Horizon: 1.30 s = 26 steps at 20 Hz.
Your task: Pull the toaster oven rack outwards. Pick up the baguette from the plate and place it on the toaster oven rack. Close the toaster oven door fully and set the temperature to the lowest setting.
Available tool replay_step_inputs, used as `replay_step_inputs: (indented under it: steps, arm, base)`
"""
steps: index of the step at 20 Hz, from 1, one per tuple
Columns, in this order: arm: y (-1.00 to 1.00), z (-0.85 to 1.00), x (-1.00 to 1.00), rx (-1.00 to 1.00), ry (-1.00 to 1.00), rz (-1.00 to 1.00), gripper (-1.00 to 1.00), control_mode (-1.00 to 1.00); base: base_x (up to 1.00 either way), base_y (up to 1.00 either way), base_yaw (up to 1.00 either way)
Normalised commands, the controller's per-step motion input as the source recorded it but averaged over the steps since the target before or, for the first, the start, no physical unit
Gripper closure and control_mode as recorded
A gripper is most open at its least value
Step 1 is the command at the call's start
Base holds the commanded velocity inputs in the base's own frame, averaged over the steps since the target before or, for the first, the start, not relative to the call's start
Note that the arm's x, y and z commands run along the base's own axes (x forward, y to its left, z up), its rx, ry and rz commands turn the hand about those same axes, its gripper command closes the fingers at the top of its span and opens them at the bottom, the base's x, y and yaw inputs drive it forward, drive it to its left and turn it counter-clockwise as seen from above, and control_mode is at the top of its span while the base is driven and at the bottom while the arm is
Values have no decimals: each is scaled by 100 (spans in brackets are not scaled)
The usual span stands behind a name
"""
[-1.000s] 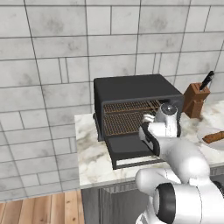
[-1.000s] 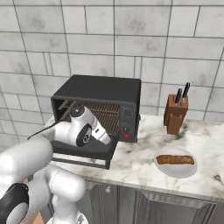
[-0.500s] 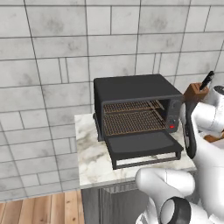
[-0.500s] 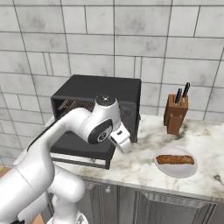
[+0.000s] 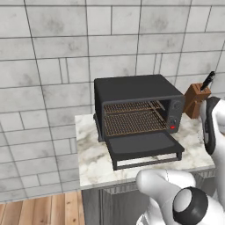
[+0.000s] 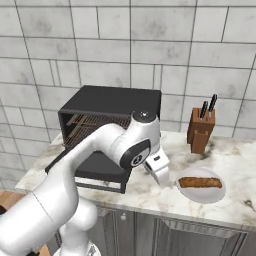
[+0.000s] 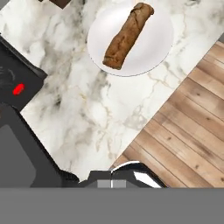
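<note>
One step looks done or nearly so: the toaster oven [image 5: 137, 115] stands on the marble counter [image 6: 235, 200] with its door [image 5: 143, 146] folded down flat, and the copper wire rack [image 5: 134, 123] sits inside the cavity; whether it is drawn out far enough cannot be told for sure. The step in hand appears to be the pick-up. The baguette [image 7: 128, 36] lies untouched across its white plate [image 7: 155, 48], to the right of the oven and in front of the knife block [image 6: 201, 131]. The gripper [image 6: 161, 172] hangs between the oven's front corner and the plate, near the plate but apart from it, its jaws pressed together and carrying nothing. The next move likely calls for spreading the jaws, centring over the bread, turning the wrist so the fingers straddle its narrow width, then lowering to grasp.
</note>
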Motion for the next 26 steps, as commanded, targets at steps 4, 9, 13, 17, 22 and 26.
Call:
replay_step_inputs:
  steps: [4,9,13,17,22,26]
  arm:
    - [-84,-24,0,0,0,-22,100,-100]
    - [-57,-34,9,-1,0,-18,100,-100]
    - [-47,-11,21,0,0,-9,-100,-100]
    - [-41,-2,37,1,2,0,-100,-100]
    - [-38,-14,43,7,6,4,-100,-100]
    - [-20,-28,41,2,10,1,-100,-100]
  base:
    - [0,0,0]
    - [0,0,0]
    - [0,0,0]
    - [0,0,0]
    - [0,0,0]
    - [0,0,0]
